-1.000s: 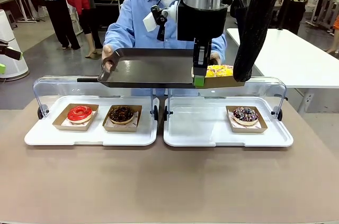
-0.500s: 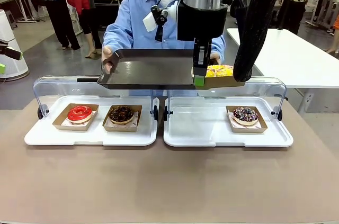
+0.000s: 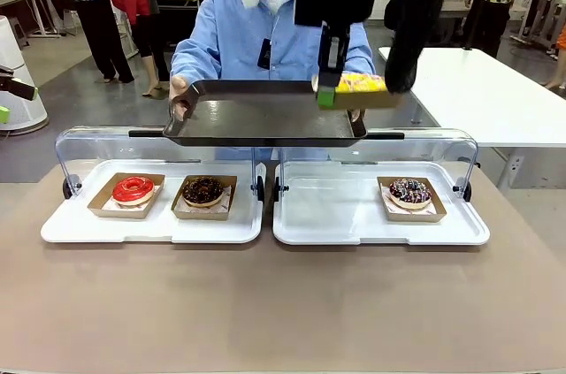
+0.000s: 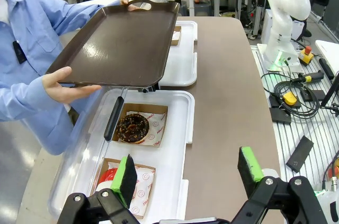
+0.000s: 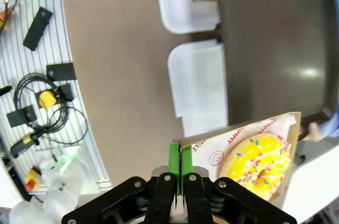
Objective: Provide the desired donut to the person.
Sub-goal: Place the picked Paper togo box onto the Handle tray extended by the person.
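Note:
My right gripper point(image 3: 327, 96) is shut on the edge of a cardboard tray holding a yellow sprinkled donut point(image 3: 361, 84). It hangs just above the right end of a dark brown serving tray point(image 3: 256, 119). The person point(image 3: 232, 31), in a light blue shirt, holds that tray out over the far side of the table with both hands. The right wrist view shows the green pads point(image 5: 172, 161) pinched on the cardboard, with the yellow donut point(image 5: 258, 166) beside them and the brown tray point(image 5: 275, 33) below. My left gripper point(image 4: 188, 171) is open and holds nothing.
Two white trays point(image 3: 97, 228) point(image 3: 336, 215) with raised clear lids sit on the table. The left one holds a red donut point(image 3: 133, 188) and a chocolate donut point(image 3: 203, 190). The right one holds a sprinkled chocolate donut point(image 3: 409, 191). A white table point(image 3: 478, 91) stands at the right.
My right gripper has lifted the yellow donut from beside the brown tray's right rim to above the tray. The person's tray has stayed nearly still.

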Controlling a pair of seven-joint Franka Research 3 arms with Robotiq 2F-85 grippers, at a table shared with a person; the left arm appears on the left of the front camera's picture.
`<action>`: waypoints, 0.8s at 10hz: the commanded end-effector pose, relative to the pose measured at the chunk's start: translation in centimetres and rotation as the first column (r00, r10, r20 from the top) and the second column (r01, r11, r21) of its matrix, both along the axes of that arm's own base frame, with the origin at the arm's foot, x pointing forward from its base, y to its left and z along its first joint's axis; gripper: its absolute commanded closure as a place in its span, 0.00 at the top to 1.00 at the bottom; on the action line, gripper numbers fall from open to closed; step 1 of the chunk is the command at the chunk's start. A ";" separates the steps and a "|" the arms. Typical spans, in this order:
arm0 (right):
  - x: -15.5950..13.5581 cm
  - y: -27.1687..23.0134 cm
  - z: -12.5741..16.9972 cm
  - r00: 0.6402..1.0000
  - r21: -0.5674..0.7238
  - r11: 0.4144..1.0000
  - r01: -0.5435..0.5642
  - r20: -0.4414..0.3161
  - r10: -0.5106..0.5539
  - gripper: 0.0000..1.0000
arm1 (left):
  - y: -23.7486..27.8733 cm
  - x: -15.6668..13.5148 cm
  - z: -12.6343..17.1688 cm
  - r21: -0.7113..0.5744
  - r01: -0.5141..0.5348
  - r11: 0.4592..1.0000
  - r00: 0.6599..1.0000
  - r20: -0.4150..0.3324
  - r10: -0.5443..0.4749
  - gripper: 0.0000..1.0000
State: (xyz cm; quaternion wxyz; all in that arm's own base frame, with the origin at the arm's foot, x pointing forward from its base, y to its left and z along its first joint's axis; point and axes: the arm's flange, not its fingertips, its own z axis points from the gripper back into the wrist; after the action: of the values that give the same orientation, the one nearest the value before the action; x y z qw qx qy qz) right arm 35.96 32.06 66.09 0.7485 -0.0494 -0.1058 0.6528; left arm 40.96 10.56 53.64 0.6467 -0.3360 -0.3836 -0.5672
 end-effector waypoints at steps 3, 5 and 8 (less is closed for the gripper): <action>6.6 0.9 1.1 0.992 0.020 0.993 -0.113 0.058 0.112 0.02 | 0.1 -0.1 0.2 -0.003 0.003 1.000 1.000 0.002 -0.003 1.00; 9.6 0.6 0.2 0.995 0.035 0.995 -0.094 0.045 0.093 0.02 | 0.1 -0.1 0.2 -0.003 0.003 1.000 1.000 0.002 -0.003 1.00; 10.3 1.0 -0.5 0.990 0.029 0.990 -0.136 0.048 0.134 0.02 | 0.1 -0.1 0.2 -0.003 0.003 1.000 1.000 0.002 -0.003 1.00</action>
State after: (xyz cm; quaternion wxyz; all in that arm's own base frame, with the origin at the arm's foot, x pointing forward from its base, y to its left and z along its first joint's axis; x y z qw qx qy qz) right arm 46.56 32.88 64.80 0.7130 -0.0319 -0.1313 0.6880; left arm 40.97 10.57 53.65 0.6467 -0.3359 -0.3837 -0.5672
